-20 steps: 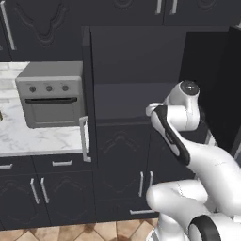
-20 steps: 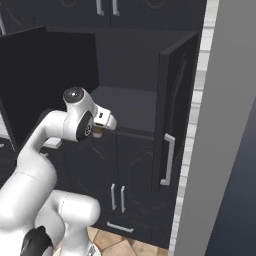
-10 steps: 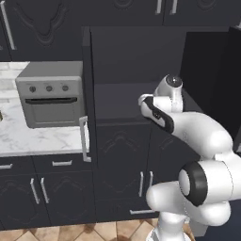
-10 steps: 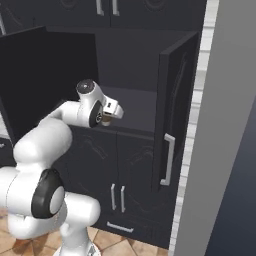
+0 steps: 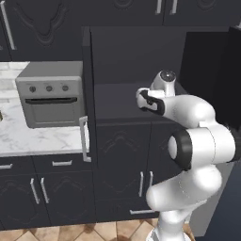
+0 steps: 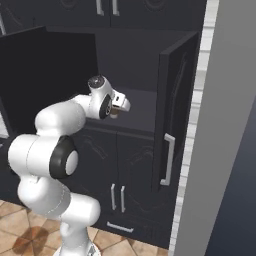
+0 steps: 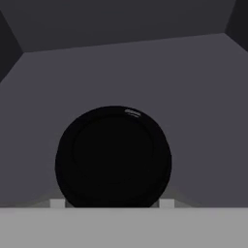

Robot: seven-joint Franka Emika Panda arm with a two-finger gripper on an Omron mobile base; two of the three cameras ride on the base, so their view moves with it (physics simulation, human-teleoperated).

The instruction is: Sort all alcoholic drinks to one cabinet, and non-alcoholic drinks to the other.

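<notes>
A black-lidded paper coffee cup, one of the non-alcoholic drinks, is seen lid-on in the hand view. My gripper is shut on it, with a fingertip at each side of the lid. From the right base view the gripper holds the brown cup over the front of the shelf of the open dark cabinet with the plain grey interior. That cabinet's thick door stands open at the right, with a short silver handle low on it. In the left base view the hand reaches into the same cabinet.
A grey toaster oven sits on the marble counter left of the cabinet. The cabinet's left door edge juts out toward me. A pale wall stands close on the right. Closed dark lower doors are below.
The arm has stretched forward and carried the cup from in front of the cabinet to its shelf opening. The hand has kept nearly the same tilt.
</notes>
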